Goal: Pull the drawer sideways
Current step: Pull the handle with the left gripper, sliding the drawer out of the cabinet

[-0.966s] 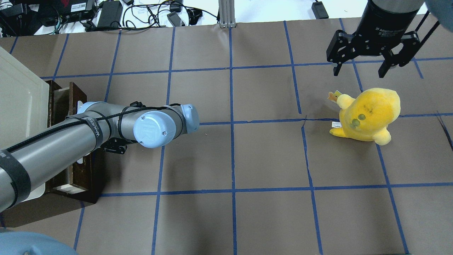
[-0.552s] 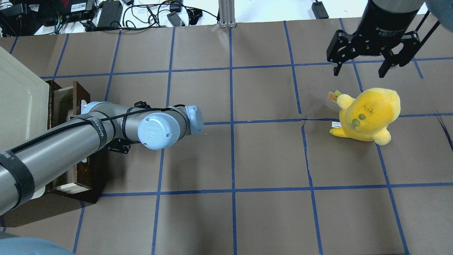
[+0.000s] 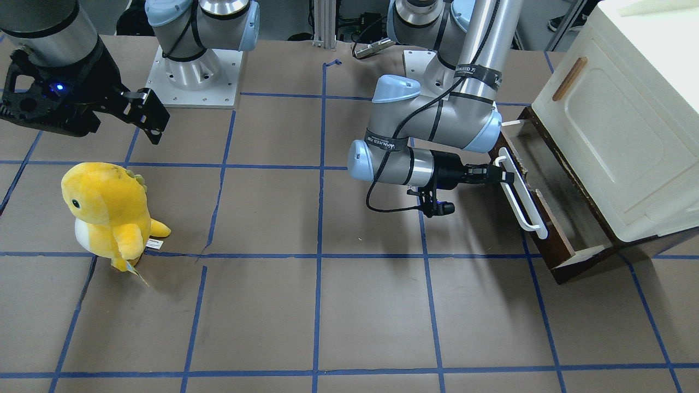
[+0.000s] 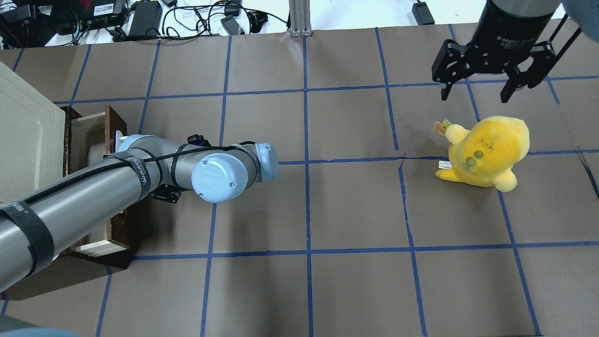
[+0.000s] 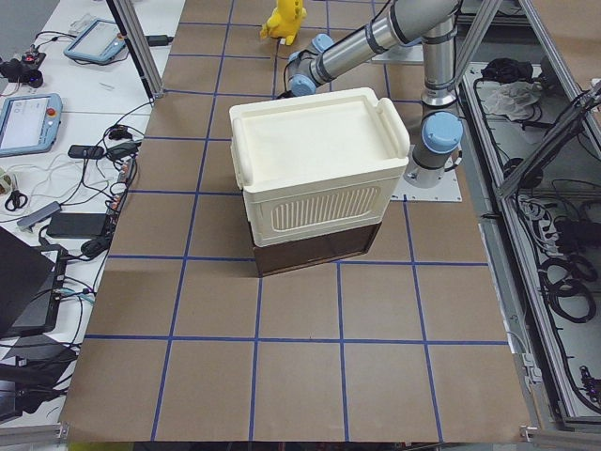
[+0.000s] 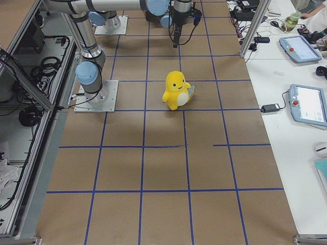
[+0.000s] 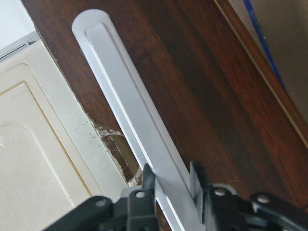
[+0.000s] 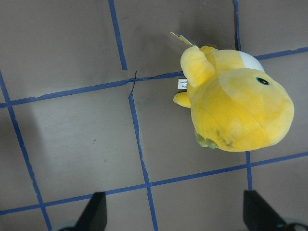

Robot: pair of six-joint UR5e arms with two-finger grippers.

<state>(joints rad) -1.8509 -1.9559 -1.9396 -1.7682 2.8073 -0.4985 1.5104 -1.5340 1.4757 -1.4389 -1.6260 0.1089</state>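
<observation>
The drawer (image 3: 552, 248) has a dark brown front and a long white bar handle (image 3: 523, 202), and stands partly pulled out from under the cream-white cabinet (image 3: 617, 125). My left gripper (image 3: 505, 176) is shut on the handle near its far end. The left wrist view shows both fingers (image 7: 148, 180) pinching the white bar (image 7: 130, 110). In the overhead view the drawer front (image 4: 117, 122) shows beside my left arm, which hides the gripper. My right gripper (image 4: 475, 91) is open and empty, hovering above the table.
A yellow plush toy (image 4: 486, 150) stands on the table just below my right gripper, also in the right wrist view (image 8: 236, 110). The cabinet (image 4: 23, 135) fills the left edge. Cables and power bricks (image 4: 145, 18) lie beyond the far table edge.
My left arm has moved to the right in the overhead view, and the drawer has slid further out from under the cabinet with it. The right arm has not moved.
</observation>
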